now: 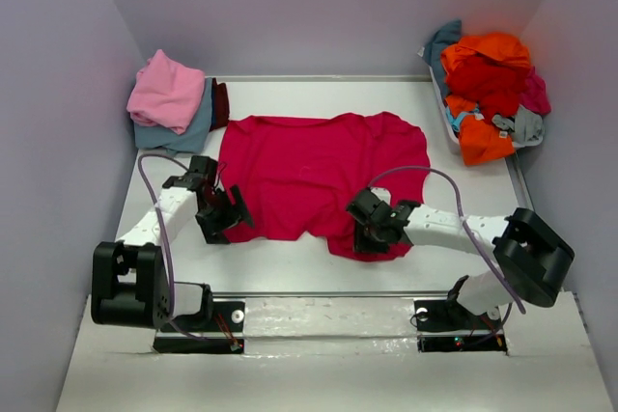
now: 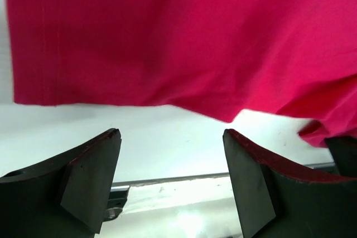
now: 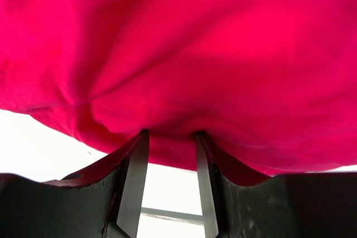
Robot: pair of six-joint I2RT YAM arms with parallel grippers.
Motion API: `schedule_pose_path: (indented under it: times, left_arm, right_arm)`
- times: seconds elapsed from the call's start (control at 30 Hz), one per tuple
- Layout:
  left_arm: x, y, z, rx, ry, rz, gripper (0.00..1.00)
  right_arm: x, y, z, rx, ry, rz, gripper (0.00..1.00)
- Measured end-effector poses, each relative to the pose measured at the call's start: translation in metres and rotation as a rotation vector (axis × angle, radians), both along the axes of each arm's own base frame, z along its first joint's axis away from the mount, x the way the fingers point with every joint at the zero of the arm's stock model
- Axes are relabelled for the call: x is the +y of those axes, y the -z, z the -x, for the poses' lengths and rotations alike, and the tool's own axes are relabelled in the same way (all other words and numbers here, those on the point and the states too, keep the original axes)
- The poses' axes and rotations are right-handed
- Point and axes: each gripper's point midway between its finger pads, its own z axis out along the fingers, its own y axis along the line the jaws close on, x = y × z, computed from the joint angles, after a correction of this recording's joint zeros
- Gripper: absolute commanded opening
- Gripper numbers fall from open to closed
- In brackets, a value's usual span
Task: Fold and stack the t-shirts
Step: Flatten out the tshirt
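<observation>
A magenta-red t-shirt (image 1: 319, 176) lies spread flat across the middle of the table. My left gripper (image 1: 224, 214) hovers by its near left corner, and in the left wrist view the left gripper (image 2: 170, 133) is open with only bare table between its fingers and the shirt's hem (image 2: 184, 37) just beyond. My right gripper (image 1: 367, 233) is at the shirt's near right edge. In the right wrist view the right gripper (image 3: 171, 135) stands partly open, its tips pushed into the bunched cloth (image 3: 178, 54), which lies under and between them.
A folded stack sits at the back left: a pink tee (image 1: 166, 92) on a dusty blue one (image 1: 188, 132), with maroon (image 1: 220, 105) beside. At the back right, a white bin (image 1: 446, 127) holds a heap of orange, red, teal and grey tees (image 1: 488, 74). Walls close in on three sides.
</observation>
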Motion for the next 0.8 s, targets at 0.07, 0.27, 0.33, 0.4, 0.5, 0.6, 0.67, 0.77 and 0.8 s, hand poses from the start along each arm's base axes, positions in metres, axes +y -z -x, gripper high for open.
schedule_pose_path:
  times: [0.07, 0.27, 0.33, 0.4, 0.5, 0.6, 0.67, 0.77, 0.8]
  left_arm:
    - [0.002, -0.01, -0.015, -0.042, 0.001, -0.015, 0.85]
    - [0.003, -0.049, -0.07, -0.217, -0.006, -0.04, 0.85]
    - [0.003, -0.051, -0.078, -0.231, -0.008, -0.042, 0.85]
    - [0.002, -0.049, -0.084, -0.23, -0.008, -0.041, 0.84]
    - [0.001, -0.035, -0.091, -0.201, -0.007, -0.041, 0.84]
    - [-0.002, -0.018, -0.094, -0.16, 0.001, -0.044, 0.84]
    - [-0.004, -0.007, -0.097, -0.141, 0.007, -0.046, 0.84]
    - [-0.009, 0.004, -0.1, -0.128, 0.022, -0.042, 0.84]
    - [-0.011, 0.006, -0.101, -0.127, 0.027, -0.04, 0.84]
  right_arm:
    - [0.003, 0.0, -0.002, 0.001, -0.004, 0.0, 0.44]
    - [0.007, 0.001, -0.002, 0.012, -0.008, -0.013, 0.44]
    - [0.007, 0.001, -0.001, 0.009, -0.003, -0.025, 0.44]
    - [0.006, 0.0, 0.0, 0.005, 0.005, -0.036, 0.44]
    - [0.002, -0.002, 0.005, 0.004, 0.023, -0.048, 0.44]
    - [-0.007, -0.001, 0.013, 0.019, 0.041, -0.043, 0.44]
    - [-0.014, -0.002, 0.018, 0.028, 0.055, -0.041, 0.44]
    - [-0.022, -0.004, 0.026, 0.039, 0.075, -0.041, 0.44]
    - [-0.025, -0.004, 0.029, 0.044, 0.085, -0.041, 0.44]
